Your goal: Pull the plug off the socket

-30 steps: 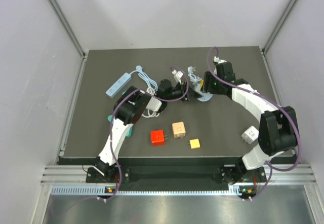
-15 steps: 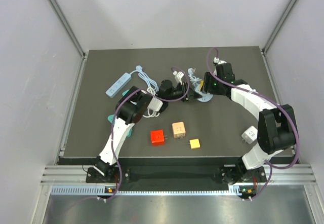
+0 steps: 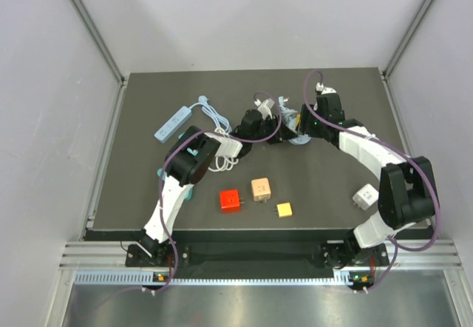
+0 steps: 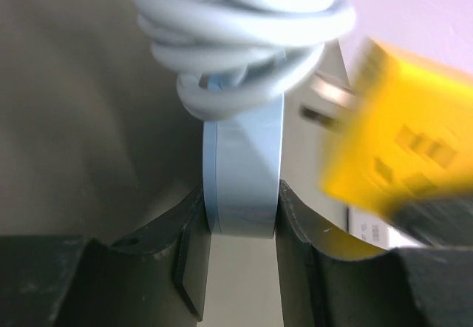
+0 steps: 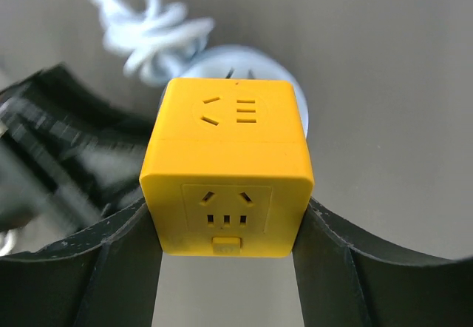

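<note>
Toward the far edge of the table, about midway along it, the two arms meet nose to nose. The right gripper is clamped on the sides of the yellow cube adapter. The left gripper is closed on the pale blue round socket, seen edge-on, with its white cable coiled just above the jaws.

The pull axis runs along the far edge from one gripper to the other, in line with the two metal prongs. In the blurred left wrist view these seem rooted in the cube and point at the socket. They show bare, so the plug looks free or all but free, though I cannot tell whether the tips have cleared the slots.

The cable bundle is the only thing close enough to snag. The blue power strip lies towards the far left corner. The red cube, peach cube and small yellow block sit well apart nearer the front edge, and the white adapter is by the right arm.
</note>
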Controlling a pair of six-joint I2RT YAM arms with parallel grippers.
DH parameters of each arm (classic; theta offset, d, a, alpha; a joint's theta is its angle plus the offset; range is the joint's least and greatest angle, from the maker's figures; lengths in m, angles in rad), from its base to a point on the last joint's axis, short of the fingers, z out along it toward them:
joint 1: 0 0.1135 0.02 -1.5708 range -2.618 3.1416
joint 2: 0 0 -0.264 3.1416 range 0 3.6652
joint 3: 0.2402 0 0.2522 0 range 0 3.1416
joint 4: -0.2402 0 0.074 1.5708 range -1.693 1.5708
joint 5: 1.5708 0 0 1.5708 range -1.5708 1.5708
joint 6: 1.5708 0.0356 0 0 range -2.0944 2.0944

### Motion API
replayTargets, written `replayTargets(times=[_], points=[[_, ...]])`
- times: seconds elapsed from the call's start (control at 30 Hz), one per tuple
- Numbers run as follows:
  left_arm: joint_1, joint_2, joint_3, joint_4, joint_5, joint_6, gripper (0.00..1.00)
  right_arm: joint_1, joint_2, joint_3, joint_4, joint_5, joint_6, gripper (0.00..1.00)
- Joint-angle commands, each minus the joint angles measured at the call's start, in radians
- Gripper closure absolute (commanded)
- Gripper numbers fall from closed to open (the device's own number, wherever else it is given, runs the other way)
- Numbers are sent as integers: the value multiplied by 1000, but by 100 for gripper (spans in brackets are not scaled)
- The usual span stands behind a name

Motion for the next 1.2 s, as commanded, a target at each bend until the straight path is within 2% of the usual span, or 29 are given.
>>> replayTargets(times=[0.0, 0.13, 0.3, 0.33, 0.4, 0.43, 0.53, 0.67, 0.9, 1.0, 1.17], points=[[17, 14, 16, -229, -214, 86, 100, 22, -137, 96, -38, 12, 8, 100], [14, 27, 27, -236, -215, 85, 100, 17, -200, 133, -103, 18, -6, 100], [14, 29, 34, -197, -129, 109, 100, 13, -258, 141, -186, 23, -47, 100], [14, 24, 28, -190, -120, 117, 97, 13, -279, 135, -207, 22, -53, 100], [14, 1, 30, -203, -111, 148, 76, 13, -301, 107, -227, 29, -69, 100], [14, -9, 37, -236, -114, 166, 55, 14, -321, 96, -244, 32, -75, 100], [14, -52, 76, -366, -146, 249, 43, 13, -355, 44, -258, 34, -88, 100], [17, -147, 87, -480, -224, 338, 38, 13, -381, -22, -266, 17, -90, 100], [24, -299, 47, -592, -350, 485, 38, 22, -369, -28, -336, -50, -88, 100], [40, -380, -37, -542, -347, 505, 39, 43, -355, -30, -412, -82, -98, 100], [102, -485, -162, -401, -252, 491, 39, 93, -352, -23, -575, -162, -119, 100]])
